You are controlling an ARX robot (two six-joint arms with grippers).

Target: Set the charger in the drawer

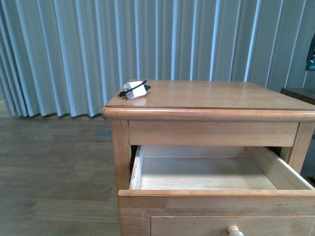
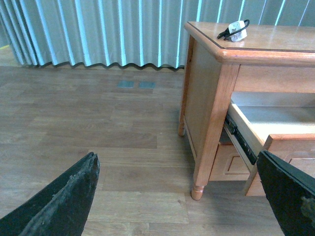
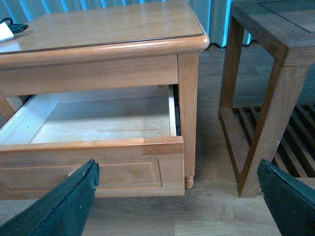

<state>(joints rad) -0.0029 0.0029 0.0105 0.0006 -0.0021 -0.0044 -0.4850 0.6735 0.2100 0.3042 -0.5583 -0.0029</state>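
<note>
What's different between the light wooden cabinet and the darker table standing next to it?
The cabinet is honey-coloured, while the side table is a darker brown. The cabinet has solid sides and a drawer pulled open, whereas the side table is an open frame with a slatted lower shelf. Both are wooden, with flat tops, and both stand on the same floor.

Charger (image 1: pixel 134 89), cable-wrapped, at front left corner of wooden cabinet (image 1: pixel 221 96); below, drawer (image 1: pixel 216 199) pulled open, round knob (image 1: pixel 235 230) in front, pleated curtain (image 1: pixel 147 39) behind.

left jaws wide apart, right jaws likewise
</note>
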